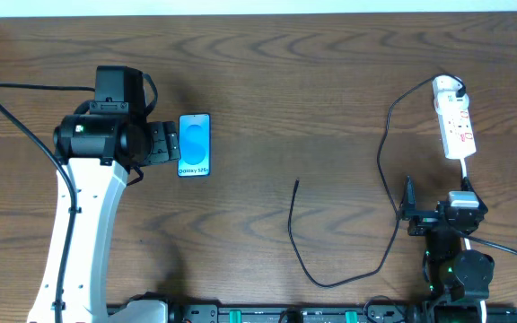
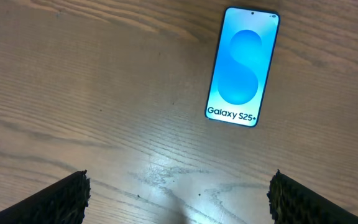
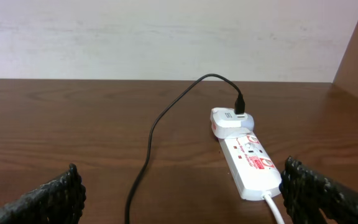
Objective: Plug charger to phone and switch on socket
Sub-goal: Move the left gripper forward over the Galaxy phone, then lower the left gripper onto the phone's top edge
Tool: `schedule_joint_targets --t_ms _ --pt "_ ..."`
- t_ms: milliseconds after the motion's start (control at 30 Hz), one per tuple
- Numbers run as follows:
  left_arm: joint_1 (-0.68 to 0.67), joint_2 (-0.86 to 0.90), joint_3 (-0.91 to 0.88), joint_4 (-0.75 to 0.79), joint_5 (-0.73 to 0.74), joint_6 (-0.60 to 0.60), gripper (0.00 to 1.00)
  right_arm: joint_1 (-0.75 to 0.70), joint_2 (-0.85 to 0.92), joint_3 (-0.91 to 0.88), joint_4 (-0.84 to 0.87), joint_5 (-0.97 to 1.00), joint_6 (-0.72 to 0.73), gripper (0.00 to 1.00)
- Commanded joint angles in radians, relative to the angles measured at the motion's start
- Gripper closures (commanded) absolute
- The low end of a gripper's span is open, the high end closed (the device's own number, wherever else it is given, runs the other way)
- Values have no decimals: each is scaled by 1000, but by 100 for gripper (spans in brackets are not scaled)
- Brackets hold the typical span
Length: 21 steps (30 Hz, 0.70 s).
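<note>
The phone (image 1: pixel 194 144) lies flat on the wooden table, its blue "Galaxy S25+" screen up; it also shows in the left wrist view (image 2: pixel 242 66). My left gripper (image 1: pixel 165 144) is open and empty just left of it, jaws wide (image 2: pixel 179 202). The charger cable (image 1: pixel 330 283) runs from a white adapter (image 1: pixel 447 88) on the socket (image 1: pixel 456 126), loops down, and ends in a free plug tip (image 1: pixel 296 182) at mid-table. My right gripper (image 1: pixel 438 202) is open and empty (image 3: pixel 185 193) just in front of the socket (image 3: pixel 247 162). The cable (image 3: pixel 148 149) passes along the table to its left.
The socket's white cord (image 1: pixel 467 170) runs toward the right arm's base. A wall (image 3: pixel 166 37) stands behind the table's far edge. The left arm (image 1: pixel 79 224) covers the table's left front. Thicker black robot cables (image 1: pixel 25 135) lie at far left.
</note>
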Motion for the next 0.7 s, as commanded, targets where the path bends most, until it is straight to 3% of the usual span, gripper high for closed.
schedule_joint_targets --t_ms 0,133,167,200,233,267,300,333,367,400,667 --pt "-3 -2 21 8 -5 -9 8 7 -8 -2 -4 2 -8 1" --pt "-3 -1 21 8 19 -8 8 7 -8 -2 -4 2 -8 1" --pt "-3 -1 21 11 21 -8 21 7 -8 -2 -4 2 -8 1" --pt "-3 0 21 11 21 -8 41 7 -7 -1 -4 2 -8 1" --pt "-3 0 21 12 22 -9 51 7 -8 -1 -4 2 -8 1" --pt "-3 1 21 11 22 -9 59 7 -8 -2 -4 2 -8 1" --pt "-3 1 21 11 22 -9 59 7 -8 -2 -4 2 -8 1" --pt "-3 2 21 12 23 -9 42 7 -8 -2 -4 2 -8 1" --pt "-3 3 21 14 29 -9 7 7 -8 -1 -4 2 -8 1" --pt "-3 6 21 18 39 -8 0 7 -8 -2 -4 2 -8 1" --pt "-3 138 23 25 52 -8 1 7 -8 -1 -4 2 -8 1"
